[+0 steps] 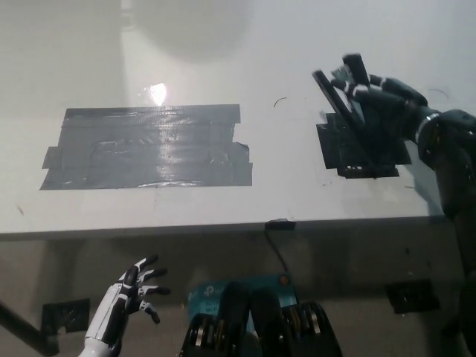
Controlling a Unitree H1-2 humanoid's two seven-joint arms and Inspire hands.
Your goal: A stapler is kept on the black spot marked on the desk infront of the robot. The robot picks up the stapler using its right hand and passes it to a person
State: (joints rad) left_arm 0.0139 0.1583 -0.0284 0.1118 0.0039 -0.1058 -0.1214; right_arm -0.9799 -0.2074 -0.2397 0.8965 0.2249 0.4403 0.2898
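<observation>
Stapler (338, 93) is sitting gripped in the black right hand (375, 97), above the far right black spot (361, 152). White left hand (134, 286) is resting spread at near left.

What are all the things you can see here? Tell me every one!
Stapler: one, black, held up off the desk by the right hand, above the black spot.
Black spot: one, black tape patch, right side of the desk.
Grey tape patch: one, large, shiny grey, left-middle of the desk.
Desk: one, white, fills the upper part of the view.
Blue board: one, blue, below the desk edge near the bottom middle.
Left hand: one, white, lower left below the desk, open, resting.
Right hand: one, black, upper right, shut on the stapler.
</observation>
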